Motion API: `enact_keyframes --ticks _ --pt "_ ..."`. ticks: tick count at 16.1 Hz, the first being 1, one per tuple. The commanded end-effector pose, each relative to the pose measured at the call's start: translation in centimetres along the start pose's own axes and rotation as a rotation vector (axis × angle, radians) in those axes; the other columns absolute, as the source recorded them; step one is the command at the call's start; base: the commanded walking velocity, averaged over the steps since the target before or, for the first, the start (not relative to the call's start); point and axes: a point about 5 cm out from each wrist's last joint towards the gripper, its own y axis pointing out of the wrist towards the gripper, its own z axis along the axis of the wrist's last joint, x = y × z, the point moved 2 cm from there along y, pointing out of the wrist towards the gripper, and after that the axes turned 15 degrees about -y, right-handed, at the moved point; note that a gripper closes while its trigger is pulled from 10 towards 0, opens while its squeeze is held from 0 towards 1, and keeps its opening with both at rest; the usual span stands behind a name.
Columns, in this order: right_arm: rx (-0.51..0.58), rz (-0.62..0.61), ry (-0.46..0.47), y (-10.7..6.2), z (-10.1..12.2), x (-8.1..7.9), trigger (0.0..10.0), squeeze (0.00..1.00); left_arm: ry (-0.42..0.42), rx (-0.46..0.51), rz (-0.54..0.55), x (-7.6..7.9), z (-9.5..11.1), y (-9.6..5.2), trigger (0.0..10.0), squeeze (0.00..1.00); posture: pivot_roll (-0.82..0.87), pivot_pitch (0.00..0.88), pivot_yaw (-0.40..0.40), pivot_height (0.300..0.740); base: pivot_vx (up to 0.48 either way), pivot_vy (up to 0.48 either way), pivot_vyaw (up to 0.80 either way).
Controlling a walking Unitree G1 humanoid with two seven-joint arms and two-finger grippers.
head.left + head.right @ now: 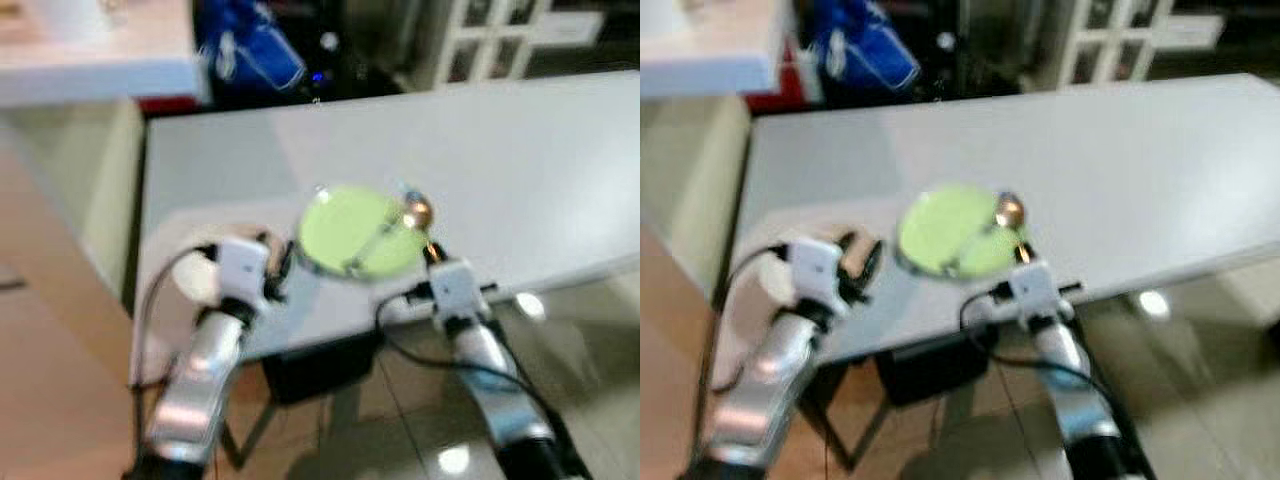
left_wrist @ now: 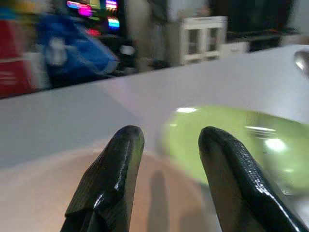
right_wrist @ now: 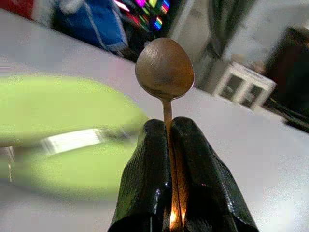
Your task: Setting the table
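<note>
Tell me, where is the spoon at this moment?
The spoon is clamped in the right gripper, bowl up, at the green plate's right edge, above the white table.

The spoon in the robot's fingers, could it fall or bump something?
Maybe. The right gripper pinches only the thin handle of the spoon, with the bowl sticking up past the fingers, so it might tilt or slip. The spoon hangs right at the edge of the green plate, so it could clink against it. That plate sits near the front edge of the white table, so a nudge from the open left gripper beside it might shift it.
</note>
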Motion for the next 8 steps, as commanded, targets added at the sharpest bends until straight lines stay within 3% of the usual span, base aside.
enact_keyframes --ticks 1,4,8 --pt "0.049 0.012 0.009 0.4 1.3 -0.5 10.0 0.0 0.006 -0.005 0.018 -0.6 -0.1 -0.3 10.0 0.0 0.09 0.0 -0.014 0.74 0.0 0.0 0.0" --pt "0.06 0.012 0.016 0.8 1.8 -0.5 10.0 0.0 -0.001 0.001 0.024 -0.7 0.0 -0.2 10.0 0.0 0.1 0.0 -0.014 0.74 0.0 0.0 0.0" --pt "0.087 -0.035 0.031 3.0 2.9 1.4 10.0 0.0 -0.006 -0.003 0.026 -0.7 0.0 -0.1 10.0 0.0 0.1 0.0 -0.01 0.74 0.0 0.0 0.0"
